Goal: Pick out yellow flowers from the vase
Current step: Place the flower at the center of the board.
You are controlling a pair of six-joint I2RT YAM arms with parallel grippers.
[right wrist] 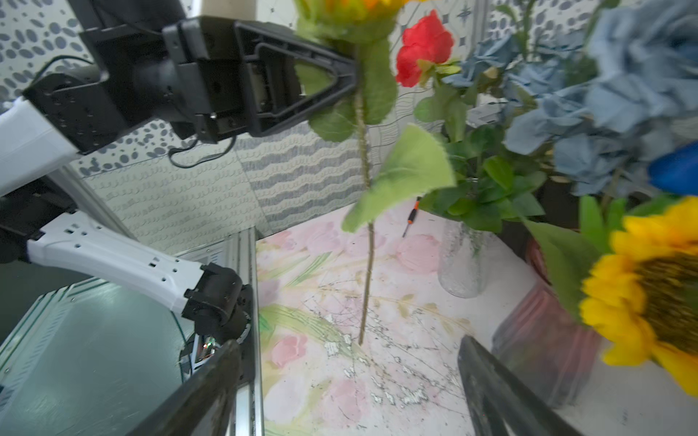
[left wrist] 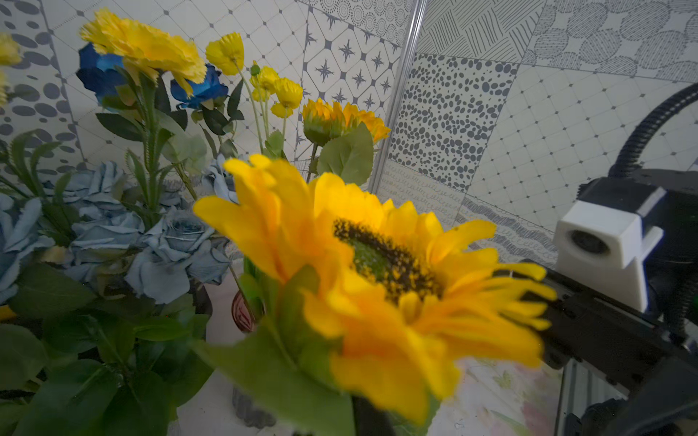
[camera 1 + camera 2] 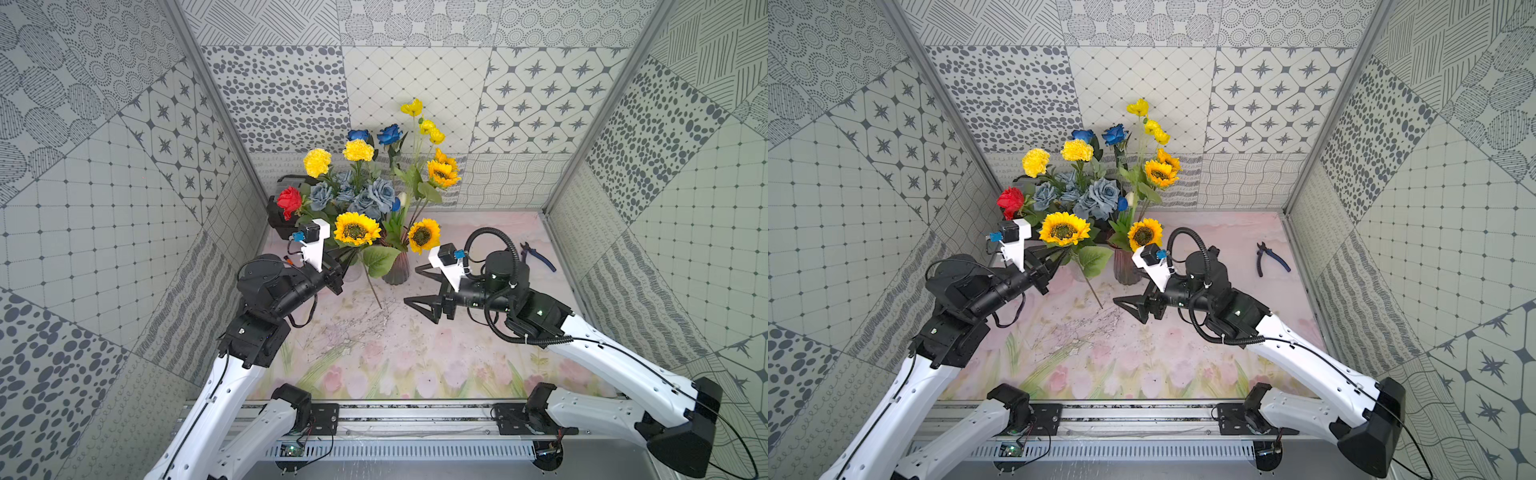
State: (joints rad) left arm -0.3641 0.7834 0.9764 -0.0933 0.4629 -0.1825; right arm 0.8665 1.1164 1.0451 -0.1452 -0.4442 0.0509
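Left hand [image 1: 354, 73] pinching sunflower [image 3: 356, 228] stem, its tips under the bloom in both top views, right hand [image 3: 411, 284] spread, empty

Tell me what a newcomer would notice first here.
A big sunflower held up left of centre, its stem pinched in the shut left jaws. Behind it, a crowded bouquet of yellow, blue and grey-blue blooms, one red flower at its left edge. The right jaws gape open nearby.
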